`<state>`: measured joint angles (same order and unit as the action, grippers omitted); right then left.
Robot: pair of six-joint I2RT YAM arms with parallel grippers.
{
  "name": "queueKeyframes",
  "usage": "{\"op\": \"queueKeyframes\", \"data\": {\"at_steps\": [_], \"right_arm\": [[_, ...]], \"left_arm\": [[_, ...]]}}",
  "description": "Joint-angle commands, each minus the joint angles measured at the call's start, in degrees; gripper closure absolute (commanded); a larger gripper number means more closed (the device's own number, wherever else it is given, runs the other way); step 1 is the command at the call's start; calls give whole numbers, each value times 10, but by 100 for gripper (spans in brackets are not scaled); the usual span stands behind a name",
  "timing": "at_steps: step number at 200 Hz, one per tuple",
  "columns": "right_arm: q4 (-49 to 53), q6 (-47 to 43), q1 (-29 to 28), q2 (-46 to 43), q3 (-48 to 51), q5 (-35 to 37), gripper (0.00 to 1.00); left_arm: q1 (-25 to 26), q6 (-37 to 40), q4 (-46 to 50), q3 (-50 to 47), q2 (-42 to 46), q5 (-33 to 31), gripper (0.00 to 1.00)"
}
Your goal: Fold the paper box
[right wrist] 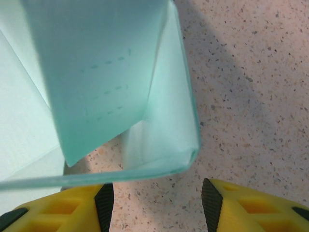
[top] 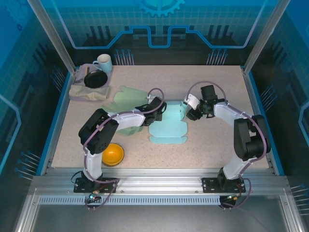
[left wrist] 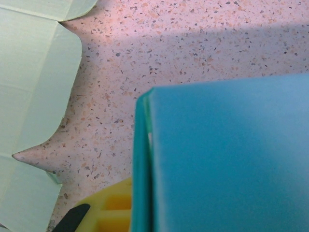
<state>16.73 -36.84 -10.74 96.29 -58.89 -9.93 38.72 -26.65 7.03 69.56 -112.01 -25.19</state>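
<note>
The blue paper box [top: 168, 126] sits about in the middle of the worktop [top: 217, 150], partly folded: its panels toward the near edge lie flat, while the part toward the far edge stands up between the two arms. The left claw [top: 155, 107] is at the box's left side, closed down tight. From its wrist camera, a raised blue wall of the box [left wrist: 227, 159] runs right in beside one yellow finger [left wrist: 113, 212], so it looks pinched on that wall. The right claw [top: 193, 113] is at the box's far-right corner, its jaws about halfway apart. From its own camera the two black-tipped fingers [right wrist: 104, 200] stand either side of bare speckled surface. The box's folded corner [right wrist: 106, 72] lies just beyond their tips, and nothing is gripped between them. A pale green flat sheet [top: 126, 98] lies just left of the box toward the far edge, partly under the left arm. In the far-left corner a white mug [top: 103, 63] stands beside a black round object [top: 95, 78] on a folded cloth [top: 87, 92]. An orange bowl [top: 112, 153] rests near the near edge, beside the left arm's base.
</note>
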Motion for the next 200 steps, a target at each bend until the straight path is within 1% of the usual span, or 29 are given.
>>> {"op": "queueKeyframes", "data": {"at_steps": [1, 57, 99, 134, 167, 200], "right_arm": [[9, 15, -17, -4, -21, -13, 46], [4, 36, -43, 8, -33, 11, 47], [-24, 111, -56, 18, -45, 32, 47], [-45, 165, -71, 32, -57, 76, 47], [-74, 204, -81, 31, -58, 85, 47], [-101, 222, -89, 31, -52, 90, 47]], "left_arm": [[0, -1, 17, 3, -1, 34, 100], [0, -5, 16, 4, -2, 38, 100], [0, -25, 39, 18, 3, 53, 100], [1, -49, 80, 42, 5, 76, 100], [0, -60, 104, 56, 6, 95, 100], [0, -66, 121, 68, 4, 115, 100]]}}
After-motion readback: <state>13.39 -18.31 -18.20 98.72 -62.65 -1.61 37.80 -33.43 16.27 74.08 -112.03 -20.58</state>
